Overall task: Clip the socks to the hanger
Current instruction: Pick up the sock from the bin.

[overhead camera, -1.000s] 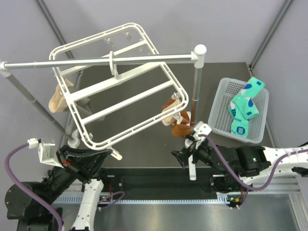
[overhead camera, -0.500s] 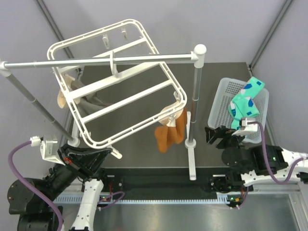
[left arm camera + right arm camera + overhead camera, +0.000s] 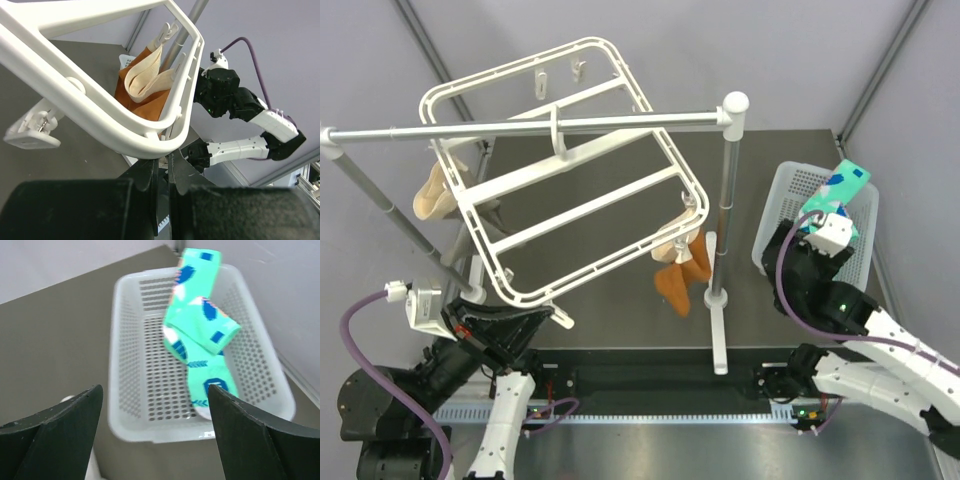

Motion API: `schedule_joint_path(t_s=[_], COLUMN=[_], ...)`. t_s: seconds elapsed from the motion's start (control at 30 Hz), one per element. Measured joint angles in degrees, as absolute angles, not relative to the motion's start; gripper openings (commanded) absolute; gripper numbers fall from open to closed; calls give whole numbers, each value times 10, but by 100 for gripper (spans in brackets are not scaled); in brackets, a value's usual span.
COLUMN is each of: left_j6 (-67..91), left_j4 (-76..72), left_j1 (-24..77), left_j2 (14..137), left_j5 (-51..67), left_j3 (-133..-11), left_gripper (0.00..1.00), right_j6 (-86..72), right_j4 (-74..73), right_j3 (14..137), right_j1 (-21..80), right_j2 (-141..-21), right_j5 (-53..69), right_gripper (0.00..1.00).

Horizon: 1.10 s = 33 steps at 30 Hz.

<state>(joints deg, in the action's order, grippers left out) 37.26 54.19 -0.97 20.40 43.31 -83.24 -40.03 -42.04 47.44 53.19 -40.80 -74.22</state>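
Two teal-green socks (image 3: 200, 330) with dark blue and white patches lie in the white perforated basket (image 3: 125, 365); they also show in the top view (image 3: 845, 185). My right gripper (image 3: 152, 390) is open wide and empty, just above and before the basket's near wall; in the top view it (image 3: 817, 228) sits under its wrist camera. The white hanger (image 3: 560, 185) hangs tilted from the grey rail (image 3: 520, 127). My left gripper (image 3: 162, 157) is shut on the hanger's near rim (image 3: 100, 105); it also shows in the top view (image 3: 538, 320).
An orange sock (image 3: 678, 280) and a beige sock (image 3: 145, 75) hang clipped at the hanger's right side, next to the rail's upright pole (image 3: 723, 210). Another beige sock (image 3: 432, 200) hangs at the left. A loose clip (image 3: 30, 135) dangles from the near corner.
My right gripper left the orange sock by the pole and swung right, over the basket. The orange sock dropped free and hangs from its clip. The hanger rocked slightly.
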Motion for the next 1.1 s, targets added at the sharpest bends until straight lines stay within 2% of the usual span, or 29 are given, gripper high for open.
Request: schedule_joint_path(t_s=[0.27, 0.57, 0.7, 0.83, 1.1], left_j6=[368, 367, 368, 369, 371], left_j4=[546, 547, 546, 547, 550], left_j1=[-10, -10, -10, -10, -10], left_j2=[204, 204, 204, 204, 204], left_j5=[429, 428, 428, 428, 428], left_j3=[-832, -820, -820, -821, -832], left_gripper=[0, 0, 0, 0, 0], right_j6=[-256, -252, -318, -405, -544], right_j4=[-232, -91, -69, -62, -7], right_j3=[411, 401, 405, 419, 416], right_j1=[248, -1, -56, -67, -103], right_j2=[-360, -513, -584, -651, -714], right_j5=[-553, -310, -255, -244, -238], right_gripper=[85, 86, 87, 86, 83])
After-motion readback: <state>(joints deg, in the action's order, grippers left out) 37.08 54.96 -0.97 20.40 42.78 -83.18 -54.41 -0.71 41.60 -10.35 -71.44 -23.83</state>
